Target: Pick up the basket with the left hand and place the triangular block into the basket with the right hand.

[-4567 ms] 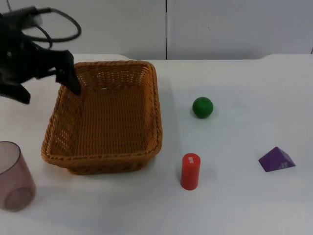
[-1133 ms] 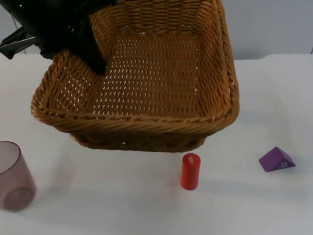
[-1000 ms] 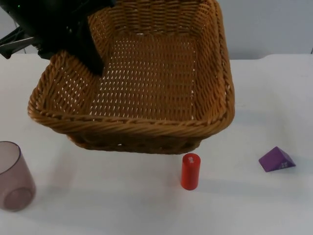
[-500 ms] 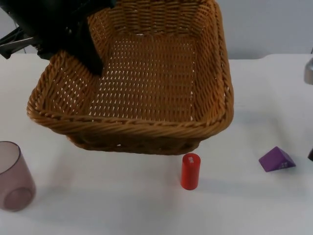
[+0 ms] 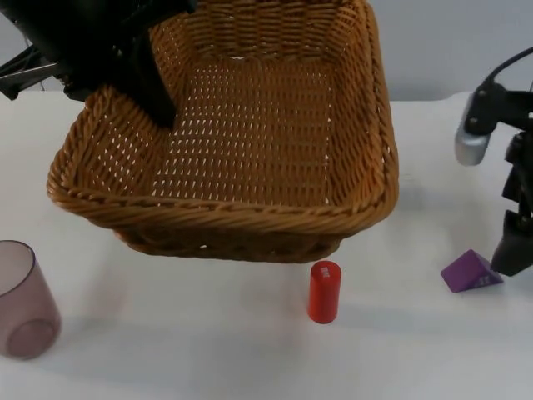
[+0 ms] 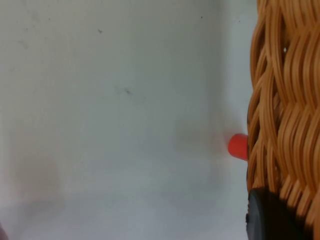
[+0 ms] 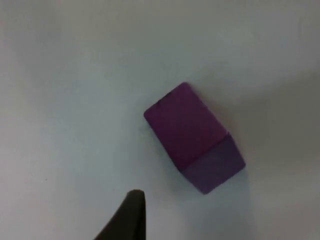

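Observation:
My left gripper point(image 5: 154, 100) is shut on the left rim of the woven wicker basket point(image 5: 225, 218) and holds it raised above the table, tilted toward the camera. In the left wrist view the basket wall point(image 6: 285, 100) runs beside a black fingertip point(image 6: 267, 215). The purple triangular block point(image 5: 470, 272) lies on the table at the right. Just right of the block and slightly above it hangs my right gripper point(image 5: 518, 254), open and holding nothing. The right wrist view looks down on the block point(image 7: 192, 137), which lies apart from one fingertip point(image 7: 131, 215).
A red cylinder point(image 5: 324, 291) stands upright on the table just below the basket's front edge; it also peeks past the basket in the left wrist view point(image 6: 238, 146). A translucent pinkish cup point(image 5: 23, 300) stands at the front left.
The right arm has come in from the right edge and down to the purple block. The basket has stayed almost still in the left gripper.

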`<state>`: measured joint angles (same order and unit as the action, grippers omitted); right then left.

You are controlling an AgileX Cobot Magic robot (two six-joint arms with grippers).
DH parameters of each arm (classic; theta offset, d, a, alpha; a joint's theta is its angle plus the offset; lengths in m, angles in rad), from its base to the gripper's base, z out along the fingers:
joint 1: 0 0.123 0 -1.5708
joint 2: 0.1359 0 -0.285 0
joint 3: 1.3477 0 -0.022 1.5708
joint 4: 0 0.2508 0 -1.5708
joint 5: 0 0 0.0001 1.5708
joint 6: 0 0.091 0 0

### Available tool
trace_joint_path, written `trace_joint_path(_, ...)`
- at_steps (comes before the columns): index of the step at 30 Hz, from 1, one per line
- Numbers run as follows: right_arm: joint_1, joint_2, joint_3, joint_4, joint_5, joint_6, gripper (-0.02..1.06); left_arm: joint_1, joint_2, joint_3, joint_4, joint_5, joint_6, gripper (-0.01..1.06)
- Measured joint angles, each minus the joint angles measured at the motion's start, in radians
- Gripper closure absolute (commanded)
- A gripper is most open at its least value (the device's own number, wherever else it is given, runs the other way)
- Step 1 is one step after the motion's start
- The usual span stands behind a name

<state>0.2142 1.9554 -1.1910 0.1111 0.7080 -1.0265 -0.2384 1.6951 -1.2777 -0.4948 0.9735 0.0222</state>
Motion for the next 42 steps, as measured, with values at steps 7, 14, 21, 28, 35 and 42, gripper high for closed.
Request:
trace_joint_path(7,0.046,0.061,-0.011,-0.032,-0.009,-0.111,0.0,0.0,0.0,0.0,0.0,0.0,0.0,1.05)
trace_joint_path(14,0.061,0.12,-0.011,-0.08,-0.012,-0.122,0.0,0.0,0.0,0.0,0.0,0.0,0.0,1.05)
trace_joint_path(21,0.071,0.121,-0.011,-0.085,-0.012,-0.133,0.14,0.0,0.0,0.0,0.0,0.0,0.0,1.05)
trace_joint_path(28,0.071,0.121,-0.011,-0.085,-0.01,-0.136,0.62,0.0,0.0,0.0,0.0,0.0,0.0,1.05)
trace_joint_path(35,0.071,0.121,-0.011,-0.085,-0.026,-0.081,1.05,0.0,0.0,0.0,0.0,0.002,-0.001,1.05)
trace_joint_path(42,0.071,0.119,-0.011,-0.085,-0.073,0.105,1.05,0.0,0.0,0.0,0.0,0.002,-0.001,1.05)
